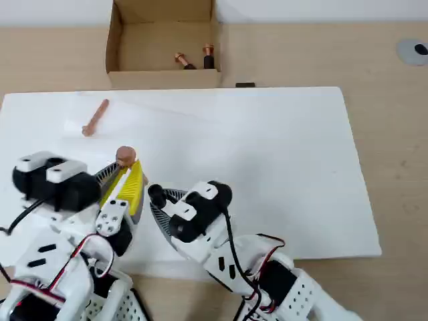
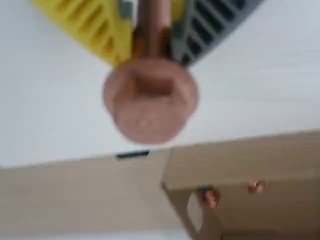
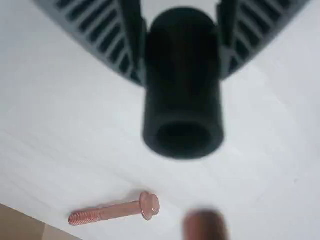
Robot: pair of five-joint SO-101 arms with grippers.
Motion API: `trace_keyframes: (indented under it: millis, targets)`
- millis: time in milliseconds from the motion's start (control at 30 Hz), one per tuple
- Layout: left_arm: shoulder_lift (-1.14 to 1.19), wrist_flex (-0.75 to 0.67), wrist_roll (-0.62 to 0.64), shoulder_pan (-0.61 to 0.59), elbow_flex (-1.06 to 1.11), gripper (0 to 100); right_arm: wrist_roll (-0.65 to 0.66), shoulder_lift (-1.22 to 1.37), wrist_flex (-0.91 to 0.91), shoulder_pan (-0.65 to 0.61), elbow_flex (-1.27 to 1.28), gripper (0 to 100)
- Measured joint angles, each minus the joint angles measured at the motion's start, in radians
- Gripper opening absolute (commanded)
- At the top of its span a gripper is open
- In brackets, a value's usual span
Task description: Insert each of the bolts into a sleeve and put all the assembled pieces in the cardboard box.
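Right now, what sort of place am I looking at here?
Likely a robotics test bench: a white mat on a wooden table, a cardboard box for parts, the left gripper holding a bolt and the right gripper a black sleeve.

Worktop [image 1: 394, 134]: light wood, seen from above.
- White sheet [image 1: 267, 167]: flat, covering most of the middle and near part; bare wood shows along the far side and at the right.
- Cardboard box [image 1: 120, 40]: open-topped, on the bare wood at the far side, its near wall just beside the sheet's far edge.
- Bolt [image 1: 95, 118]: copper, lying loose on the sheet's far-left part, on a slant.
- Black item [image 1: 245, 85]: small, at the sheet's far edge, right of the box.
- Grey disc [image 1: 412, 51]: round, far-right corner.
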Motion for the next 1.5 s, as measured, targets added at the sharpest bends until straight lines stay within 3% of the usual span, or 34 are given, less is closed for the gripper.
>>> trace_keyframes:
  millis: [233,633,1500]
  targets:
    - [0.0,-0.005,0.0,-0.006,0.028,1,0.061,0.0,-0.041,0.017,0.0,1.0]
    - [0.002,-0.169,0.0,-0.006,0.028,1,0.078,0.0,-0.057,0.017,0.0,1.0]
    - [0.002,-0.126,0.0,0.043,0.028,1,0.109,0.0,-0.097,0.063,0.0,1.0]
